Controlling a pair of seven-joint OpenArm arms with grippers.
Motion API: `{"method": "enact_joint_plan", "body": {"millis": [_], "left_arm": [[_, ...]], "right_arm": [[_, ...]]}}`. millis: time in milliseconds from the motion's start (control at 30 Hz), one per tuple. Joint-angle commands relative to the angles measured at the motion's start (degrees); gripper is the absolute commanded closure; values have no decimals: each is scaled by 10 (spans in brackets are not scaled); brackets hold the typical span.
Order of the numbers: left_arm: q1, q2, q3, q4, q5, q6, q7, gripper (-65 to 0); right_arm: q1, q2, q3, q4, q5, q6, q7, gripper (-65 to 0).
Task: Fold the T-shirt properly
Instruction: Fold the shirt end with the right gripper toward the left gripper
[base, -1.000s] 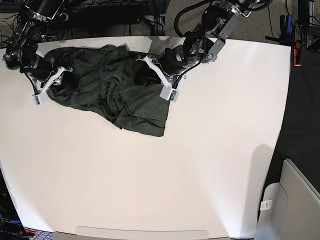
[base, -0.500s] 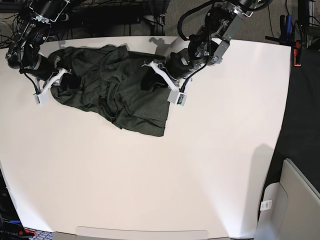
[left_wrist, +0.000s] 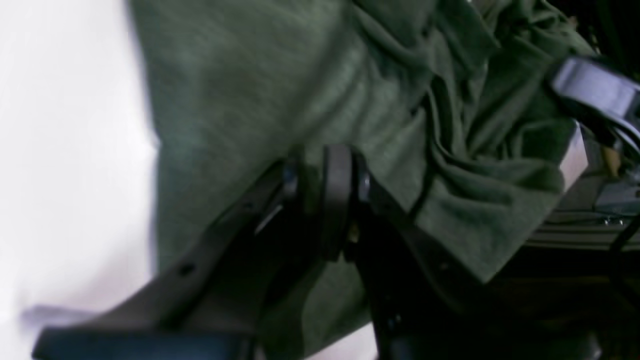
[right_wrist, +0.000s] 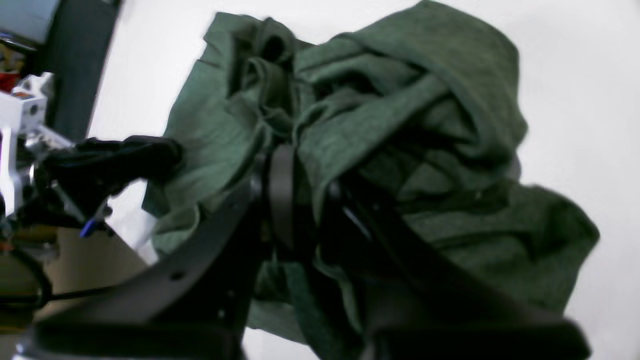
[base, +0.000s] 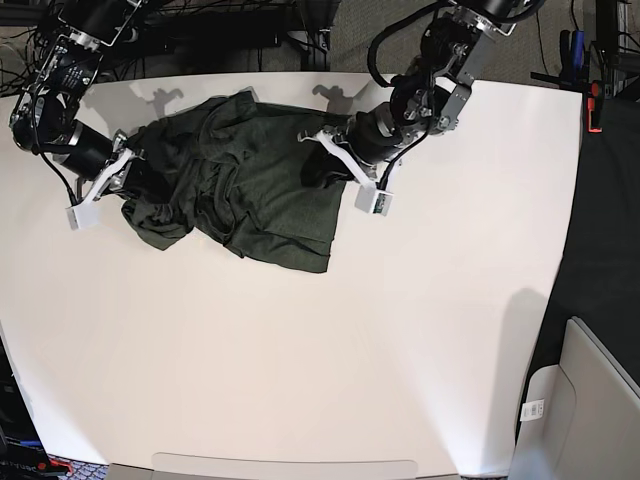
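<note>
Base view shows us the shirt (base: 240, 185) bunched on the table's (base: 400, 330) far-left part. Our right gripper (right_wrist: 300, 200) pinches cloth between narrow jaws, the left gripper is shut and empty above the shirt; both wrist views are blurred, right fingertips half buried in folds.

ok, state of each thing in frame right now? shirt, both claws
T-shirt: crumpled and bunched on the white table, not folded, pinched at one end.
Left claw: shut and empty above the T-shirt.
Right claw: shut on a bunched fold of the T-shirt.
</note>
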Motion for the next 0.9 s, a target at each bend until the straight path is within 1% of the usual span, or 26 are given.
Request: {"method": "enact_joint_plan", "body": {"millis": [0,100,200,300,467,533,733,867], "left_arm": [[-5,1,-8,10,-4,-7,-6,-59],[6,1,-26,1,-3,-7,-5,-59],[6,1,-27,-13,-3,-7,-5,-59],[6,1,-27,-32,-3,-7,-5,-59],[16,1,-26,-56,-3,-7,-5,-59],[18,4,-26,-66,-3,-7,-6,-59],[18,4,-26,-73,-3,-7,-9,-59],[18,3,-28,-68,-3,-7,-9,-59]], "right_arm": [[7,8,-9,12,25,2,6,-49],[12,7,-57,24,28,2,6,-49],[19,1,-93,37,28,2,6,-49],[30,-21,-123,38,28,2,6,-49],[55,-54,-151,36,27,2,6,-49],[69,-71,-162,35,26,2,6,-49],[96,-136,-212,33,-31,2,6,-49],[118,-173,-242,-2,-58,2,6,-49]]}}
